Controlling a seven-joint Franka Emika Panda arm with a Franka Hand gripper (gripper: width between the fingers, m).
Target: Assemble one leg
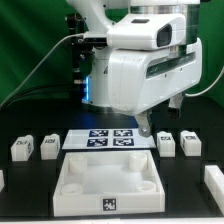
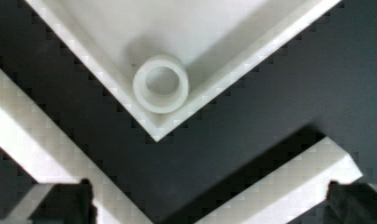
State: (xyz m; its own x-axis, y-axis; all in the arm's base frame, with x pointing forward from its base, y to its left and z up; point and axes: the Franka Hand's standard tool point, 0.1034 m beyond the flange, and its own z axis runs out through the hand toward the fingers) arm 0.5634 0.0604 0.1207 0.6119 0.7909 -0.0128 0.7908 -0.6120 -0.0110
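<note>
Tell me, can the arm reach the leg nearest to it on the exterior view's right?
Probably yes. That leg stands free on the table, apart from its neighbour and the square piece, with nothing on it. The jaws hang open nearby.

We see a black table (image 1: 30,200) carrying a large white square piece (image 1: 110,178) near its middle. Just beyond that lies the marker board (image 1: 108,138). At the exterior view's left stand the first leg (image 1: 20,148) and second leg (image 1: 49,146); at its right, the third leg (image 1: 167,143) and fourth leg (image 1: 190,143).
</note>
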